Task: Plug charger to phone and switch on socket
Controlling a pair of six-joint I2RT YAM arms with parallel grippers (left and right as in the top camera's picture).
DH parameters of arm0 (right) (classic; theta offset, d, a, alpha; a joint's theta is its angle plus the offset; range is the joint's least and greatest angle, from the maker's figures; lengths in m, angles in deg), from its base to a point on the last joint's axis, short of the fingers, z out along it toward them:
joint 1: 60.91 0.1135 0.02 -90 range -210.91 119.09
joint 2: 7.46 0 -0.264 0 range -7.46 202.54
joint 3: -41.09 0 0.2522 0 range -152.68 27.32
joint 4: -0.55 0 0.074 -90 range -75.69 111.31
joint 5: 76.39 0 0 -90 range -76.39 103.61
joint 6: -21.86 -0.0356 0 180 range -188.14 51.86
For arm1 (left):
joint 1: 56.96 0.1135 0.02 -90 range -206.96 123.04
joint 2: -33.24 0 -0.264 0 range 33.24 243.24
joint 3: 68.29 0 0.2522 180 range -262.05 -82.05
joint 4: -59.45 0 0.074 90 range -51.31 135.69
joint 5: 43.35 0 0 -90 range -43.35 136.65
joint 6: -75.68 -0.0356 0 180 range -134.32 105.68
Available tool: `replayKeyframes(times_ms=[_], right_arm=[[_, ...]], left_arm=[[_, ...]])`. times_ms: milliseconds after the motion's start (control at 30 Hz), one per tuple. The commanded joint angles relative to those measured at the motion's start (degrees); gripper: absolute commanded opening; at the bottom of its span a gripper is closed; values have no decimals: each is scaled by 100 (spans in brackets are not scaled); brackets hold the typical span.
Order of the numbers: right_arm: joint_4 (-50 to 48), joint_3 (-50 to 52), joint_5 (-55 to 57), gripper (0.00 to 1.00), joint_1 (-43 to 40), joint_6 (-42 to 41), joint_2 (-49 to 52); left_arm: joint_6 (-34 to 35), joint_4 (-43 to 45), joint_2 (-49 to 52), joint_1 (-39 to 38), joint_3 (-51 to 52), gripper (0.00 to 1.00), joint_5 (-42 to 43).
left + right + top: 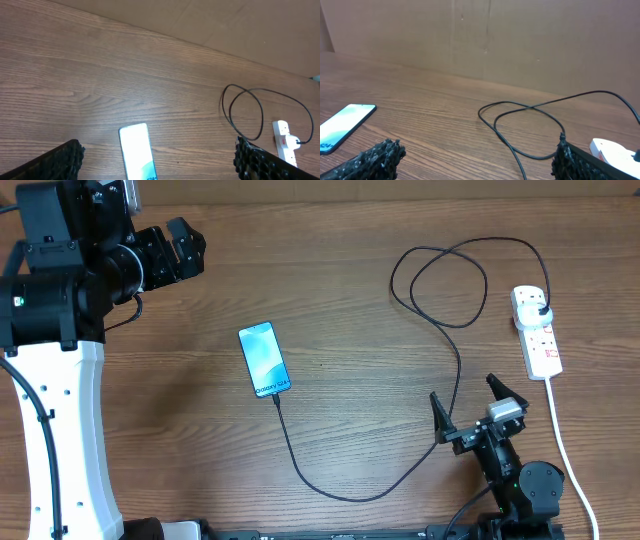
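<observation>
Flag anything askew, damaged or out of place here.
Nothing looks damaged or spilled. The charger sprawls in loose overlapping loops between the socket and the phone, which lies at a slight angle.

Table (350,300) wood-grain, brown, matt, fine streaks; phone (264,359) screen glossy and smooth, black edge; charger (290,442) thin black cord, matt, rubbery look; socket (540,345) white plastic, smooth, slight sheen; left gripper (157,150) pads (62,159) black, rough, knobbly; far wall (520,40) brown, matt, cardboard-like

A test lab, it seems — wood-grain table (350,280); cardboard backdrop (520,40) behind.
</observation>
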Motion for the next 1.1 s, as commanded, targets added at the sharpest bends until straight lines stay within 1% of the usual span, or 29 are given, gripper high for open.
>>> replayKeyframes(times_ms=[0, 33, 400, 533, 633, 700, 833, 1067], right_arm=[[-160, 70, 90, 100, 28, 7, -61], [-291, 131, 96, 100, 28, 7, -61], [-278, 122, 164, 100, 28, 13, -61], [-496, 122, 704, 100, 28, 70, -61], [-481, 122, 1314, 100, 28, 70, -61], [-431, 122, 1462, 100, 28, 66, -61], [-103, 122, 1464, 100, 28, 39, -61], [-120, 120, 1462, 100, 28, 46, -57]], left_arm=[[-66, 4, 28, 11, -2, 100, 57], [-66, 4, 28, 11, -2, 100, 57], [-66, 4, 28, 11, -2, 100, 57], [-66, 4, 28, 11, -2, 100, 57], [-66, 4, 28, 11, -2, 100, 57], [-66, 4, 28, 11, -2, 100, 57], [-66, 4, 28, 11, -2, 100, 57], [-66, 4, 28, 11, -2, 100, 57]])
